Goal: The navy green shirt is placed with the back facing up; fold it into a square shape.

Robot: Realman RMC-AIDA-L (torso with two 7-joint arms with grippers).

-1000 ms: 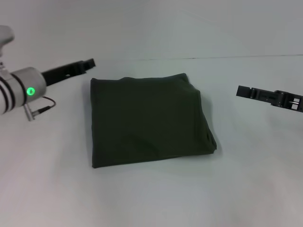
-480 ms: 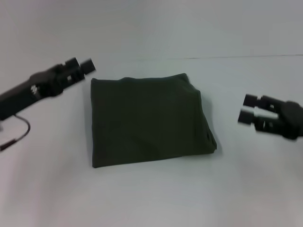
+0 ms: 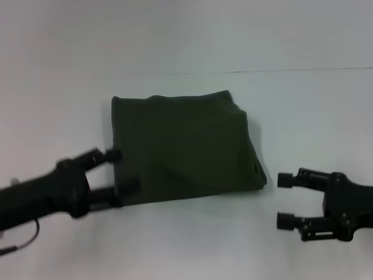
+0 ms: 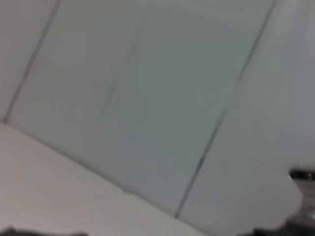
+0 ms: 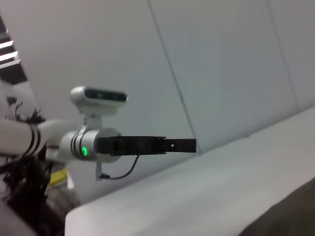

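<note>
The navy green shirt [image 3: 183,146] lies folded into a rough square in the middle of the white table, plain side up; a dark corner of it shows in the right wrist view [image 5: 290,216]. My left gripper [image 3: 120,171] is open at the shirt's near-left corner, its fingertips overlapping the shirt's left edge; I cannot tell whether they touch the cloth. My right gripper [image 3: 284,200] is open and holds nothing, just off the shirt's near-right corner and apart from it. The left arm [image 5: 98,145] shows farther off in the right wrist view.
The white table [image 3: 186,245] runs around the shirt on all sides, with its far edge [image 3: 291,71] against a pale panelled wall [image 4: 147,98]. A thin black cable [image 3: 20,245] hangs below the left arm.
Both arms have swung toward the near side of the table: the left gripper from the shirt's far-left corner to its near-left corner, the right from beside the right edge to the near-right corner.
</note>
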